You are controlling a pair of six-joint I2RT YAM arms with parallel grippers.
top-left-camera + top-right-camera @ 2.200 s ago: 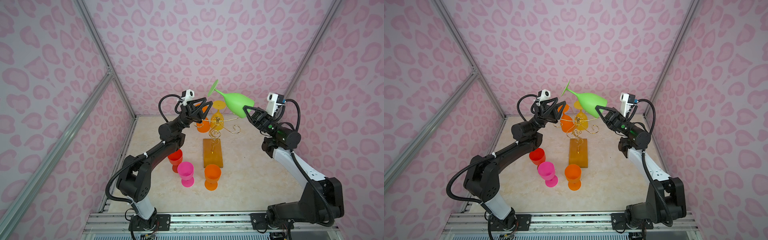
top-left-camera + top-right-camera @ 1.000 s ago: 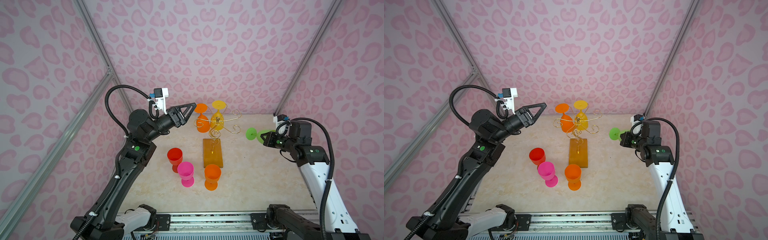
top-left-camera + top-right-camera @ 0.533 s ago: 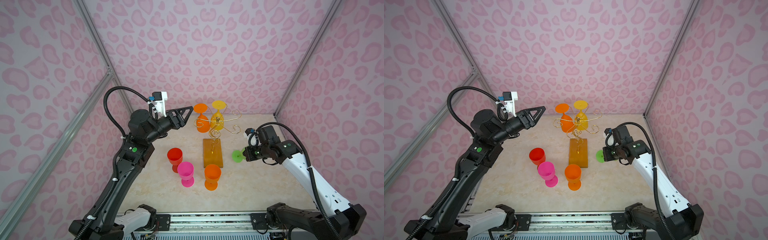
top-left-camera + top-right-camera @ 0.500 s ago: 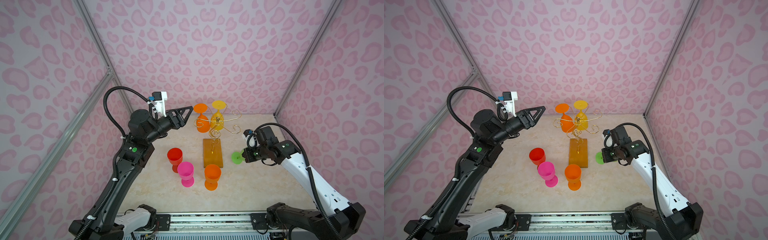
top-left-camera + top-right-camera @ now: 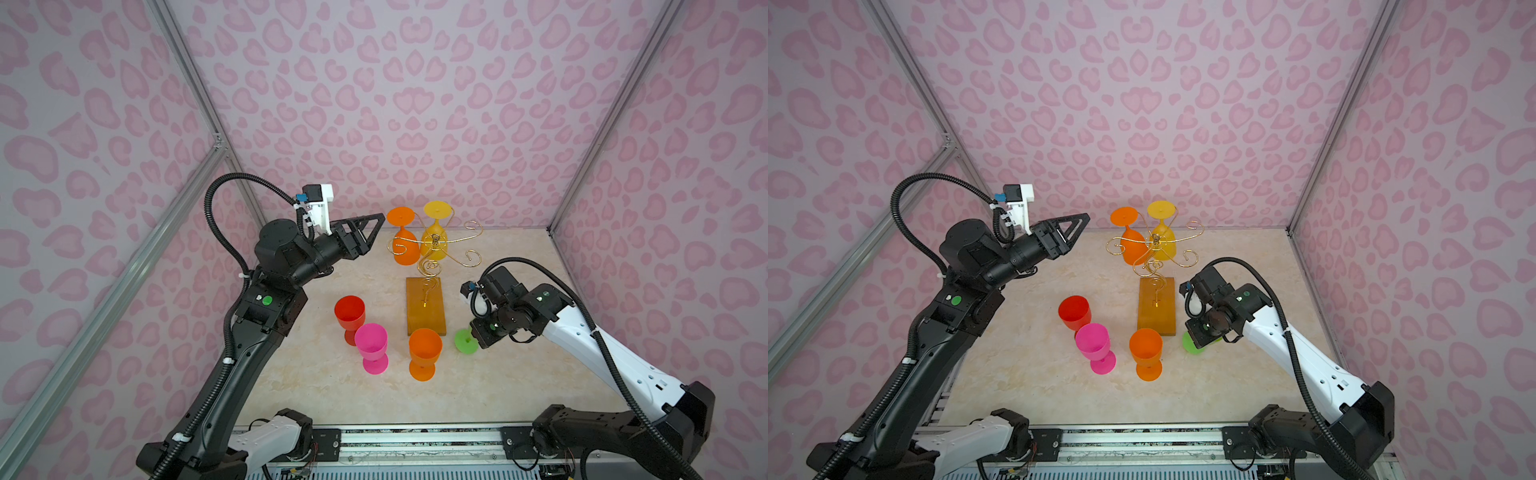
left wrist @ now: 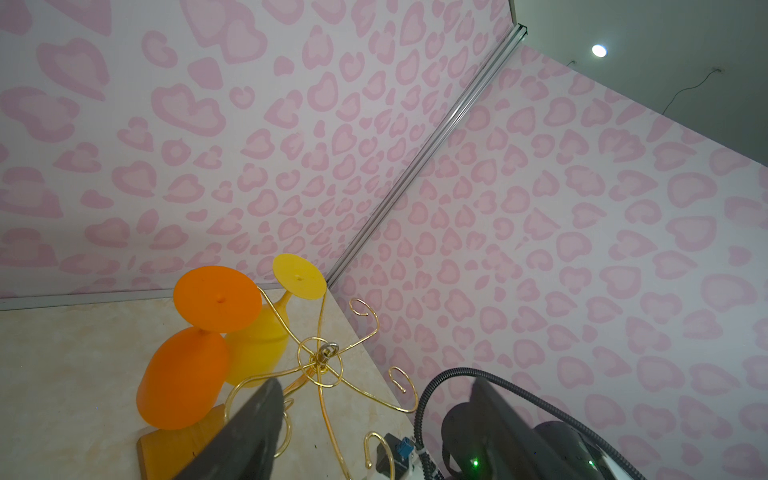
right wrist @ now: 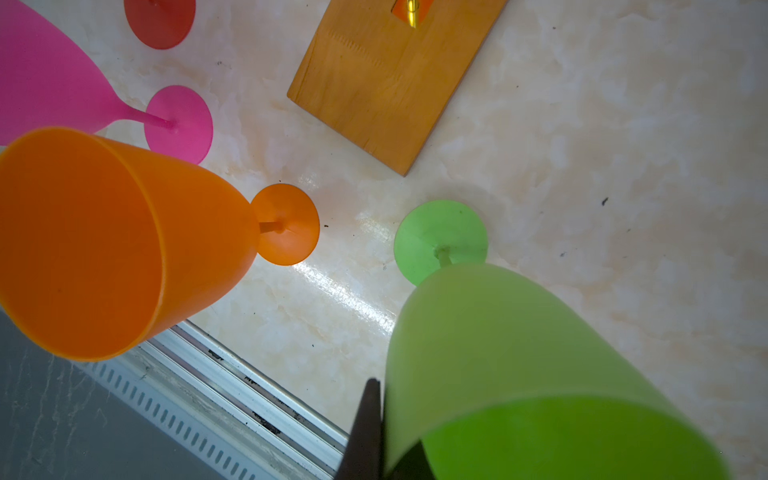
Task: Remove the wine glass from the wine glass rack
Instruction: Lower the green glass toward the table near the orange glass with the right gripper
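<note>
The wine glass rack [image 5: 434, 243] [image 5: 1155, 246] [image 6: 321, 354] is gold wire on an amber base [image 5: 424, 305] [image 7: 386, 83]. An orange wine glass [image 5: 405, 247] [image 6: 183, 378] and a yellow one [image 5: 434, 245] [image 6: 257, 349] hang upside down on it. My right gripper [image 5: 484, 332] [image 5: 1202, 332] [image 7: 386, 436] is shut on the rim of a green wine glass [image 7: 519, 353]. The glass is upright, and its foot [image 5: 465, 341] [image 5: 1192, 344] is at the tabletop beside the base's near right corner. My left gripper [image 5: 374, 226] [image 5: 1081, 220] [image 6: 374, 411] hangs open and empty, left of the rack.
A red glass [image 5: 350, 311], a pink glass [image 5: 371, 343] and an orange glass [image 5: 424, 349] [image 7: 104, 241] stand upright left of the green one. The front metal rail [image 7: 249, 395] runs close by. Patterned walls enclose three sides.
My right arm carried the green glass from the back right down to the table near the base's front corner. In the last half second it kept moving. The left arm moved left.
</note>
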